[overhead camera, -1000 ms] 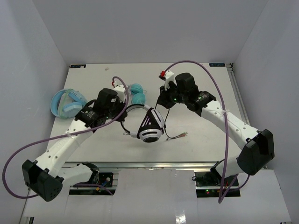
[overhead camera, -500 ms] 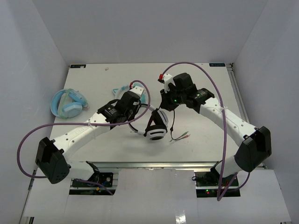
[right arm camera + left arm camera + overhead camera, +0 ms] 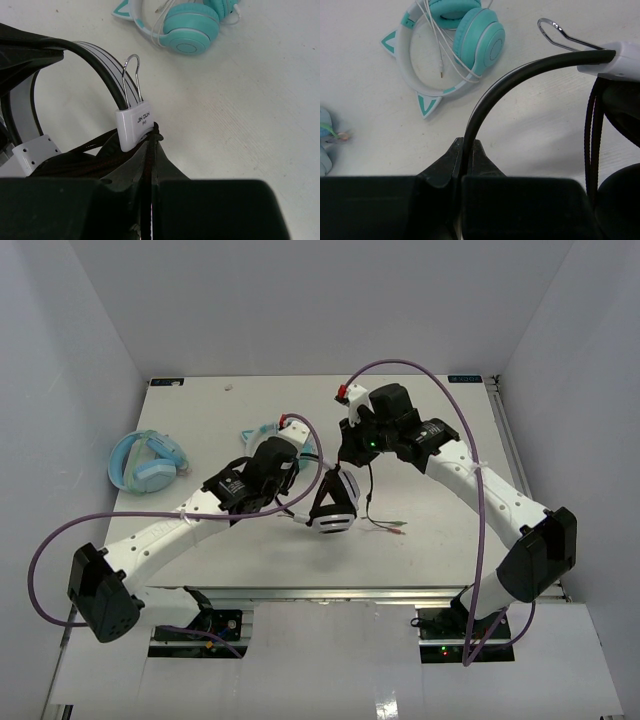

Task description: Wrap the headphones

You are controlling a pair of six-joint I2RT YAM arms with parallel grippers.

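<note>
The headphones [image 3: 333, 506] hang between the two arms over the middle of the table [image 3: 440, 420], a little toward its near edge, with the earcups [image 3: 331, 520] folded together at the bottom. The left gripper [image 3: 465, 150] is clenched on the thin black band [image 3: 485, 100]. From there the band arches away from the fingers to the white slider [image 3: 134, 125]. The right gripper [image 3: 151, 145] is pinched tight on the cable [image 3: 592, 130], right against that slider.

So the band's long axis runs from one gripper to the other, the left at one end and the right at the other. The slack cable drops from the right fingers and trails across the table toward the near right, ending in the plug [image 3: 397, 530]. The right arm is nearer the loose length, so winding looks like its job, with the left arm as the anchor. Some strands already seem bunched around the earcups, though how many turns I cannot tell. The teal pair [image 3: 470, 37] lies on the table beyond the band, apart from it.
</note>
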